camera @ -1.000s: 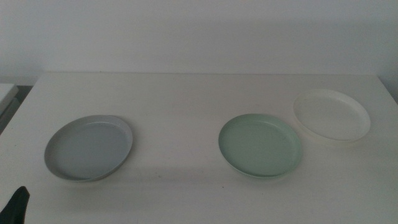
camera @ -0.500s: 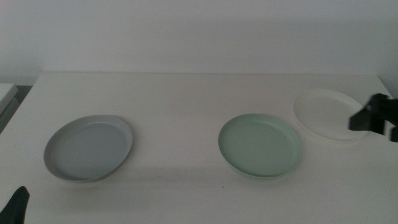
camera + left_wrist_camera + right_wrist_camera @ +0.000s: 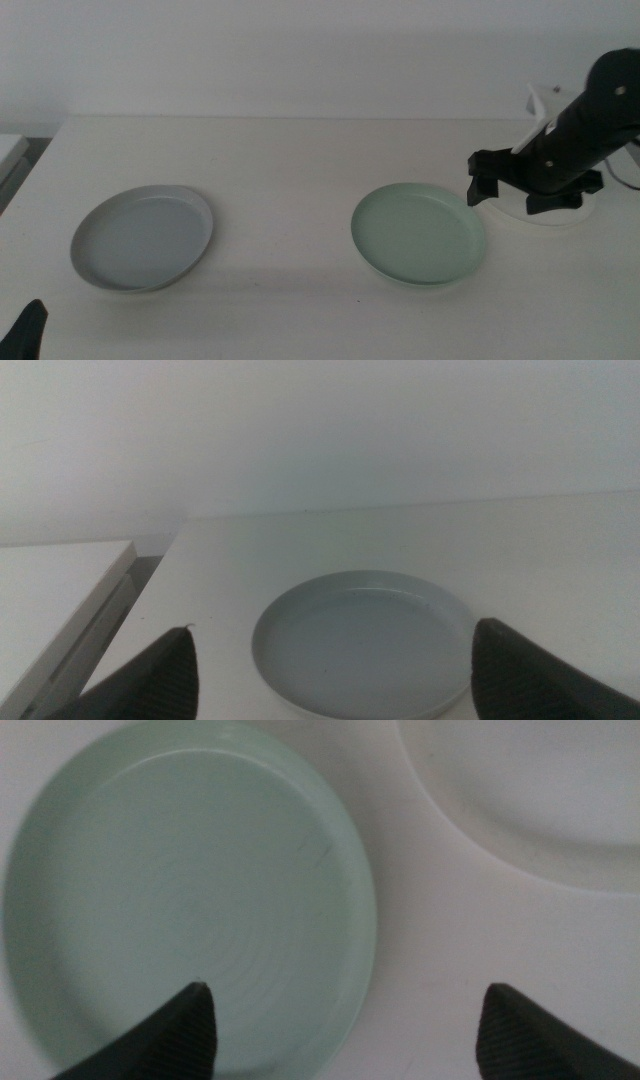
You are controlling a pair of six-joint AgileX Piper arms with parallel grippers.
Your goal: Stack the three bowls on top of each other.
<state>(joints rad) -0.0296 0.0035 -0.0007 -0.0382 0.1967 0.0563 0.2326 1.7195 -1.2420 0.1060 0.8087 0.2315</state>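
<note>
Three bowls lie on the white table (image 3: 300, 160). The light grey bowl (image 3: 140, 238) is at the left, and the mint green bowl (image 3: 420, 233) is right of centre. My right gripper (image 3: 515, 195) hangs over the white bowl (image 3: 565, 217) at the far right and hides most of it. Its wrist view shows open jaws (image 3: 345, 990) straddling the right rim of the green bowl (image 3: 190, 900), holding nothing. My left gripper (image 3: 25, 335) waits at the bottom left corner, open (image 3: 335, 628), facing the grey bowl (image 3: 360, 645).
The right arm's dark links (image 3: 600, 110) reach in from the right edge over the table's far right corner. A second white surface (image 3: 50, 590) stands left of the table, across a narrow gap. A plain wall runs behind.
The right arm has come in from the right edge and moved left over the white bowl, now covering most of it. The bowls and the left gripper have not moved.
</note>
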